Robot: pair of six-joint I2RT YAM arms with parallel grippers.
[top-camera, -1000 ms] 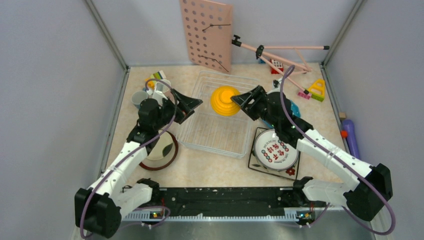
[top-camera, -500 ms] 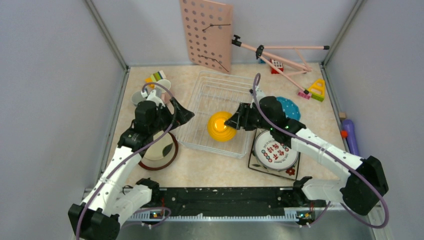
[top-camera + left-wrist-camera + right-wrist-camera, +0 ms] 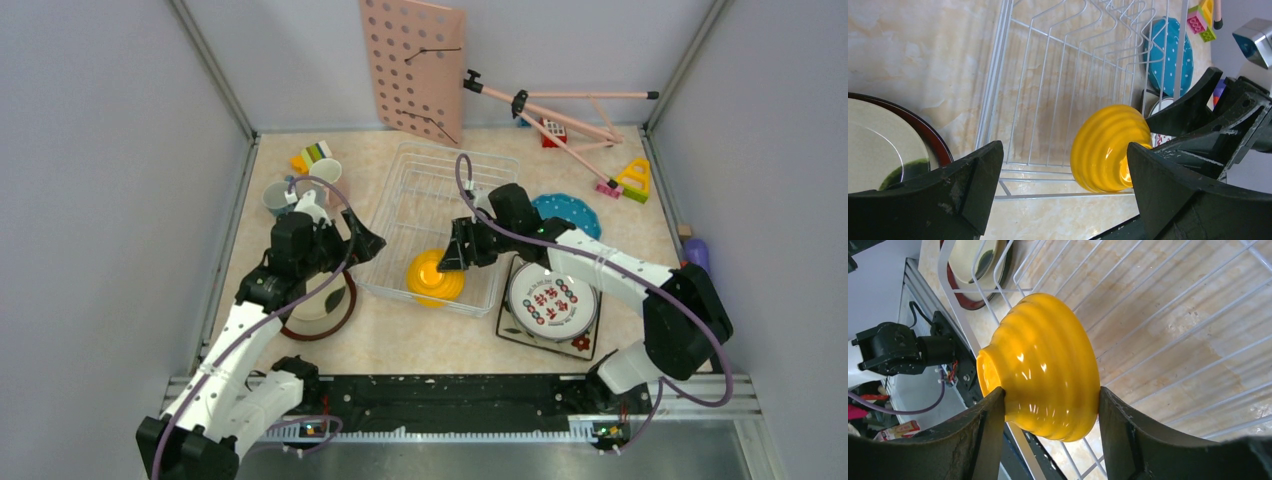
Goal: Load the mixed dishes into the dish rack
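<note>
**A:** The right gripper (image 3: 452, 258) has its two black fingers clamped on the yellow bowl (image 3: 432, 277), one finger on the base and the other at the rim. That pinch holds the bowl upside down and tipped rather than flat.

**B:** Where is the bowl?

**A:** It is low over the near end of the dish rack (image 3: 440, 190), just inside the front rail. I cannot tell whether it touches the wires yet. I think tipping it lets it lean between the uprights the way a stacked dish would.

**B:** And the other arm?

**A:** The left gripper (image 3: 366, 238) is spread wide and holds nothing. It hangs beside the rack's left edge, above the brown-rimmed cream plate (image 3: 320, 305). My guess is that it waits there out of the way, close to what may be its next pick.

**B:** What is left outside?

**A:** The round white patterned plate (image 3: 550, 298) sits on the square flowered plate (image 3: 578, 343) to the right of the rack. The teal dotted plate (image 3: 570, 210) lies behind them. The rack has no other dish in it.
</note>
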